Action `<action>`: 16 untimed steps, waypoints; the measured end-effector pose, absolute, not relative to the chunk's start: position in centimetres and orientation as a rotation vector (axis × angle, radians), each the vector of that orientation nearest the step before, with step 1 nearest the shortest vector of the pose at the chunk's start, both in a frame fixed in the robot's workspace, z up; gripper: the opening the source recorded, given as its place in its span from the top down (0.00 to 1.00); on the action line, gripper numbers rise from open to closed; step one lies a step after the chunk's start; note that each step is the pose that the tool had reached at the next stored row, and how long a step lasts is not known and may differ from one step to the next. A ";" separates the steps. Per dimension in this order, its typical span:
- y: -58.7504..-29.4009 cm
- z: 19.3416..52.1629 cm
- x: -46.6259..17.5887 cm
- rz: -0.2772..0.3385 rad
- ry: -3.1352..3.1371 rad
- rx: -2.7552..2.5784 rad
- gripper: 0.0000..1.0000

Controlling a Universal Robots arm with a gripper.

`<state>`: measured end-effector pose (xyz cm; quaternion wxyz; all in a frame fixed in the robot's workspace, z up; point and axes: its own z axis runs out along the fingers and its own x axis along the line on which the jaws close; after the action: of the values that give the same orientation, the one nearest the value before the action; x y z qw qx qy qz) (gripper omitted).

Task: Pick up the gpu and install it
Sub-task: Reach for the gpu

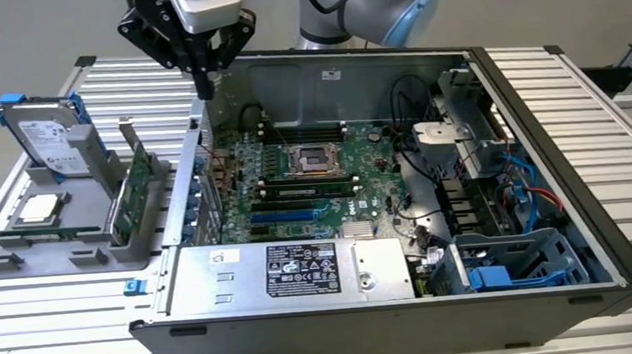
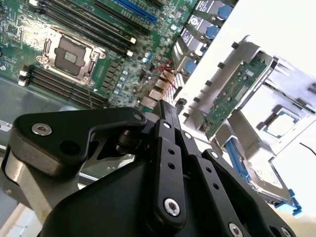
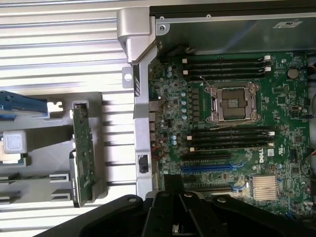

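Shows, in the exterior view, the gripper (image 1: 205, 86) poised above the wall of the open computer case (image 1: 394, 338) on the exterior view's left, near the far corner; has the black fingers (image 1: 205, 72) pressed together at the tips, gripping nothing; touches no part of the case.

Finds the gpu (image 1: 139, 189) outside the case, standing on edge in a slot of the grey holder (image 1: 31, 247), just beside that same case wall and apart from the gripper; shows its green board face in the exterior view and in the second wrist view, and only its thin top edge in the first wrist view.

Places a hard drive (image 1: 52, 141) with a blue frame upright at the holder's far end; sets a small square chip (image 1: 38, 209) flat in the holder below it; rests holder and case alike on a slatted metal table (image 1: 581, 71).

Reveals inside the case a green motherboard (image 1: 294, 191) with an open, empty socket (image 1: 312, 156) at its middle; lines a silver power supply (image 1: 289, 271) along the near wall.
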<state>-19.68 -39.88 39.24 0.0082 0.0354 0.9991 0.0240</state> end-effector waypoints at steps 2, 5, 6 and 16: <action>-39.9 39.2 -19.8 0.075 3.122 0.111 1.00; -39.9 39.2 -20.0 0.075 3.122 0.111 1.00; -39.9 39.2 -20.0 0.075 3.122 0.111 1.00; -39.9 39.2 -20.6 0.075 3.122 0.111 1.00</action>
<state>-20.56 -39.88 39.24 0.0082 0.0354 0.9991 0.0240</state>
